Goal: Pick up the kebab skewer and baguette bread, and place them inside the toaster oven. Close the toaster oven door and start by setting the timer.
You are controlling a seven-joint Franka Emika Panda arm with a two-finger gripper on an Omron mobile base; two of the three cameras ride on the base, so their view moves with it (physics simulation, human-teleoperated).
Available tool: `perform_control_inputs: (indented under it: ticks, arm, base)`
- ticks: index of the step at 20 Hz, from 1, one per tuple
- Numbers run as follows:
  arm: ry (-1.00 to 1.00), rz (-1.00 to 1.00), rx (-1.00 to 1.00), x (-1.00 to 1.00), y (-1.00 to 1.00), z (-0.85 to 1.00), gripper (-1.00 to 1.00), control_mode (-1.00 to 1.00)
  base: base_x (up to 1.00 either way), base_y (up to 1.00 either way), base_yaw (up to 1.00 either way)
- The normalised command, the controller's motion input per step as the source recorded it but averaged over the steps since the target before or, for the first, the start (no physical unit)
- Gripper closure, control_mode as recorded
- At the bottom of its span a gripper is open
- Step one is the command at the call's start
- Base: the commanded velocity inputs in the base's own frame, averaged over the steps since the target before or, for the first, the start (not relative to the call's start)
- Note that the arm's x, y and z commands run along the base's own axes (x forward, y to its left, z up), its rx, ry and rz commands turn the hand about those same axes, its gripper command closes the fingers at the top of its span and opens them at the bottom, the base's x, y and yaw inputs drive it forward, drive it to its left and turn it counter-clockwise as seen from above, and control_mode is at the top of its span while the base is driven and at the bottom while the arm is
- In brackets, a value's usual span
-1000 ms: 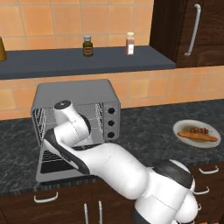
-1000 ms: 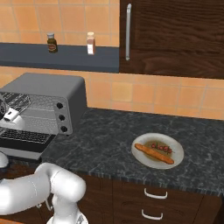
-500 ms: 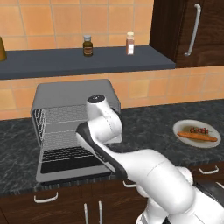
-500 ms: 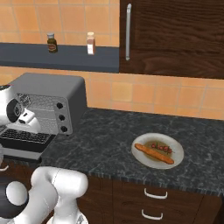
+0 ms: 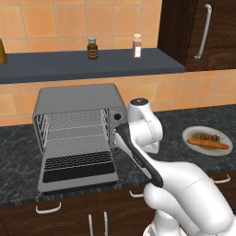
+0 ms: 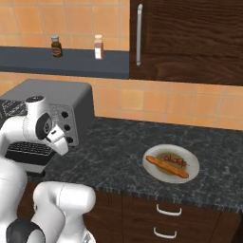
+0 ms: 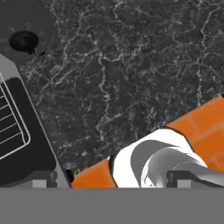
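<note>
Toaster oven: a grey metal box on the dark stone counter, set toward the counter's left end and against the orange tiled wall at its back edge. Wire racks show inside.
Oven door: swung fully down, lying flat out toward the counter's front edge, dark glass facing up.
Knobs: black, on the oven's right-hand panel; the right base view shows them stacked one above another.
Plate: white, round, toward the counter's right end, well apart from the oven.
Baguette: long orange-brown loaf lying across the plate, on the side nearer the counter's front edge.
Skewer: thin stick with red and dark chunks, on the same plate just behind the baguette, nearer the wall.
Gripper: held in the air at the oven's right front corner, just in front of the knob panel, between the oven and the plate. Its fingers stand spread apart, with nothing between them.
Arm: white, rising from the base in front of the counter and bending over at the oven's right side.
Hand camera: looks down on bare stone counter, with a corner of the open door at its left and one knob at top left.
Shelf: dark, on the wall above the oven, carrying a small brown bottle and a white-topped shaker side by side, apart.
Cabinet: dark wood with a long metal handle, above the counter's right part.
</note>
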Motion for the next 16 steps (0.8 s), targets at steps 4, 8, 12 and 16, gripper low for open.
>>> perform_control_inputs:
  ticks: [4, 8, 12, 16]
  arm:
    - [0.00, -0.34, 0.05, 0.00, -1.00, 0.05, -1.00, -1.00]
    - [0.00, -0.33, 0.09, 0.00, -1.00, 0.04, -1.00, -1.00]
    - [0.00, -0.27, 0.15, 0.00, -1.00, 0.17, -1.00, -1.00]
    - [0.00, -0.25, 0.15, 0.00, -1.00, 0.12, -1.00, -1.00]
  base:
    - [0.00, 0.00, 0.00]
    - [0.00, 0.00, 0.00]
    - [0.00, 0.00, 0.00]
    - [0.00, 0.00, 0.00]
